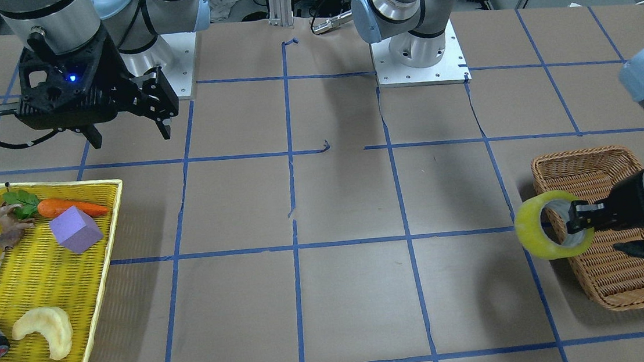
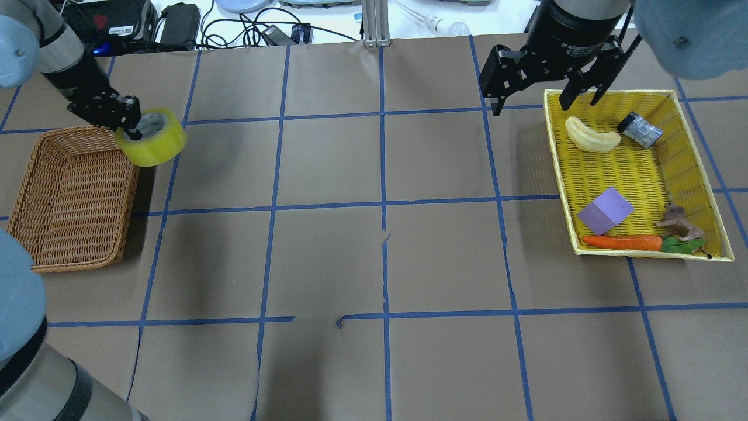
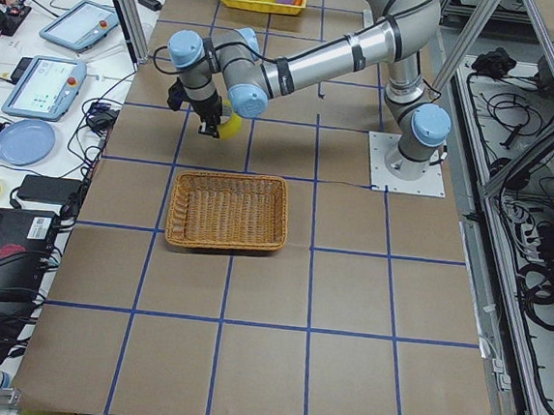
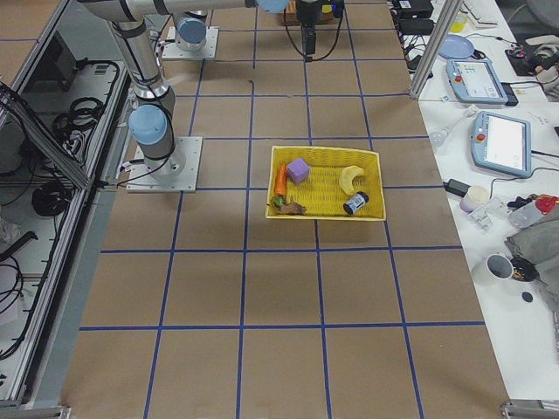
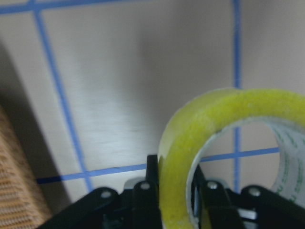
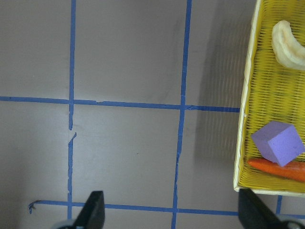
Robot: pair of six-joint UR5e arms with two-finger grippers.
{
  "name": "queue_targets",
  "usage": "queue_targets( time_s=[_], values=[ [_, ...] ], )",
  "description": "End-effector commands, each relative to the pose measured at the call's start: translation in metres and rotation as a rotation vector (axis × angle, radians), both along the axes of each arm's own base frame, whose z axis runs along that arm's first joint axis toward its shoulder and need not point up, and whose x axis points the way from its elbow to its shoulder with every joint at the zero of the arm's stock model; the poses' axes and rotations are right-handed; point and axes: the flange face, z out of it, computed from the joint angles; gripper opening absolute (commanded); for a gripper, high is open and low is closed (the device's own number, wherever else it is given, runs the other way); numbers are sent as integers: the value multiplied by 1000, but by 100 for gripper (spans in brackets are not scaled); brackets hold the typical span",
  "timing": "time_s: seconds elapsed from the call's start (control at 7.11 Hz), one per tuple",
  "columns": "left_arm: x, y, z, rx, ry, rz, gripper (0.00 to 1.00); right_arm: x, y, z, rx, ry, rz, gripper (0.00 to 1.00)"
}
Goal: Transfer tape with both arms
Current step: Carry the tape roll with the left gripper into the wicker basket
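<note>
The yellow tape roll [image 1: 529, 233] hangs in the air, held by my left gripper [image 1: 579, 221], which is shut on its wall with one finger inside the ring. It sits just past the wicker basket's inner edge, toward the table's middle. The overhead view shows the tape [image 2: 165, 146] and left gripper [image 2: 130, 126] at the basket's far corner. The left wrist view shows the tape [image 5: 224, 107] close up. My right gripper [image 1: 128, 131] is open and empty, raised near the yellow tray's far corner [image 2: 532, 108].
An empty wicker basket [image 1: 582, 156] lies on the robot's left. A yellow tray [image 2: 695, 152] on the right holds a carrot [image 2: 622, 242], a purple block [image 2: 605, 210], a pale curved piece [image 2: 591, 139], a small grey cylinder [image 2: 640, 130] and a brown figure [image 2: 678, 225].
</note>
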Motion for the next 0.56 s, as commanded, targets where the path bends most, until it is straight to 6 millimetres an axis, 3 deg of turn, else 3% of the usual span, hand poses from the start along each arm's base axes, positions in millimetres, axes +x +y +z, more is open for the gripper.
queue_targets(
  time_s=[0.0, 0.14, 0.28, 0.42],
  values=[
    [85, 29, -6, 6, -18, -29, 0, 0, 0, 0, 0, 0, 0, 100],
    [120, 37, -18, -15, -50, -52, 0, 1, 0, 1, -1, -2, 2, 100],
    [142, 48, -43, -42, -66, -63, 0, 1, 0, 1, -1, -2, 2, 100],
    [147, 60, -78, -78, -96, -48, 0, 1, 0, 0, 0, -2, 2, 100]
  ],
)
